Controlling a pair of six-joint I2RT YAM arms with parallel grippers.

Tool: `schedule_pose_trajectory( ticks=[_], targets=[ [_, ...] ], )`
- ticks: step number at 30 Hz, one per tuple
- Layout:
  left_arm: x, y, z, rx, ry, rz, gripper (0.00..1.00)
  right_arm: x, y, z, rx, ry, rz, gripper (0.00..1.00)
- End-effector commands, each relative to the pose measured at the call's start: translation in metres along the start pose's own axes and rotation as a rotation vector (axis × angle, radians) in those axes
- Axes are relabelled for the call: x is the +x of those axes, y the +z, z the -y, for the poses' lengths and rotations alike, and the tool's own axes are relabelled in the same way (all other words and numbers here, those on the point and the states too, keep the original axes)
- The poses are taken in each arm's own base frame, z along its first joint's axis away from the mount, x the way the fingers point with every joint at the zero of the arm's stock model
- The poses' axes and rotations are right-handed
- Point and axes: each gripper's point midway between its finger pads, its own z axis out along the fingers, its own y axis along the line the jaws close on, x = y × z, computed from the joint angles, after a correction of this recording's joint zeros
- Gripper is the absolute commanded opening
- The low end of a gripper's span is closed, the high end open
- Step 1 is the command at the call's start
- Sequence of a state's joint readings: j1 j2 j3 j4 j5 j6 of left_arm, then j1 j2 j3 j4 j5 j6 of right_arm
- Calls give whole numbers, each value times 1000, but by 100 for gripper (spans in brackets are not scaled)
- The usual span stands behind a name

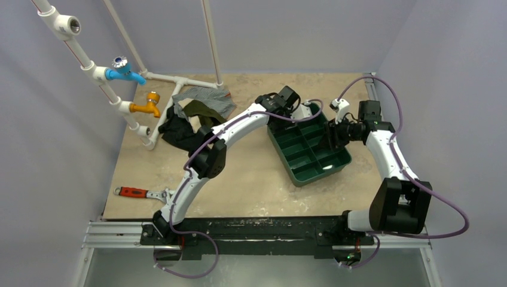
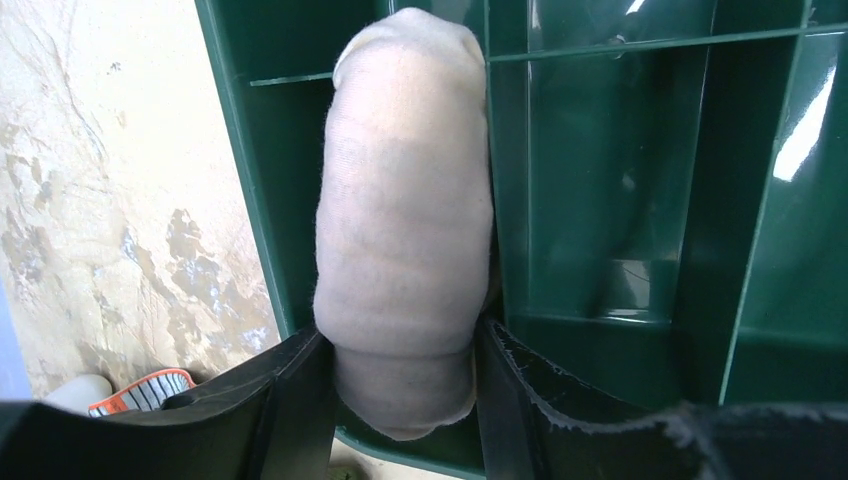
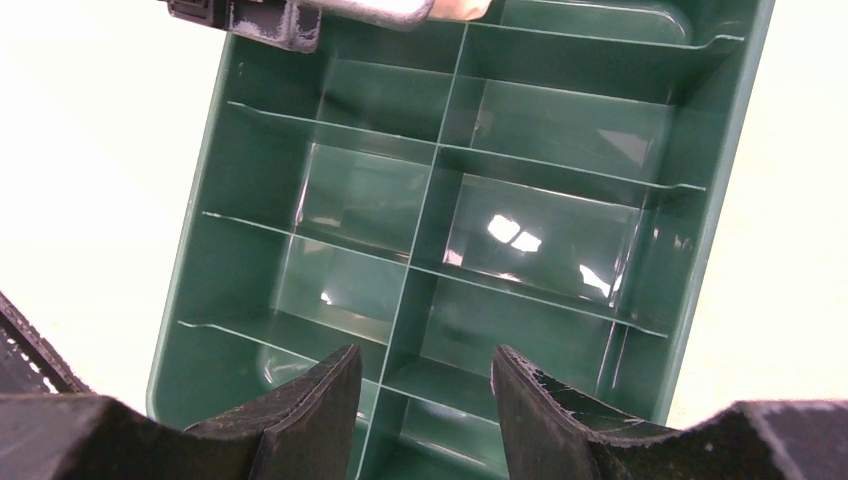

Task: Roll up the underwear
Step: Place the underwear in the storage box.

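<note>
The underwear is a pale beige roll lying in a corner compartment of the green tray. My left gripper straddles the roll's near end, with one finger against each side of it, the jaws standing apart. From above, the left gripper hangs over the tray's far end and hides the roll. My right gripper is open and holds nothing. It hovers over the tray's divided compartments, at the tray's right side.
A heap of clothes lies at the back left: a grey striped garment, an olive-green one and a black one. White pipes with a blue tap and an orange tap stand there. A red-handled wrench lies near the front left.
</note>
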State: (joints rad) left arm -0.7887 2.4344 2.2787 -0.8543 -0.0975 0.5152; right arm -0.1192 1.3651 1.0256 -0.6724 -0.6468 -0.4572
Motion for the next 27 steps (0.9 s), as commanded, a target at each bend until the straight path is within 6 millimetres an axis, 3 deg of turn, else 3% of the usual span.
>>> schedule_pose_trajectory(
  ticks=[1, 11, 27],
  targets=[
    [10, -17, 9, 41, 15, -36, 50, 0, 1, -2, -24, -3, 8, 50],
    [-4, -38, 2, 29, 13, 22, 51, 4, 3, -3, -37, 6, -7, 50],
    [-6, -49, 14, 105, 9, 51, 50, 6, 6, -3, -47, 14, -18, 51]
  ],
)
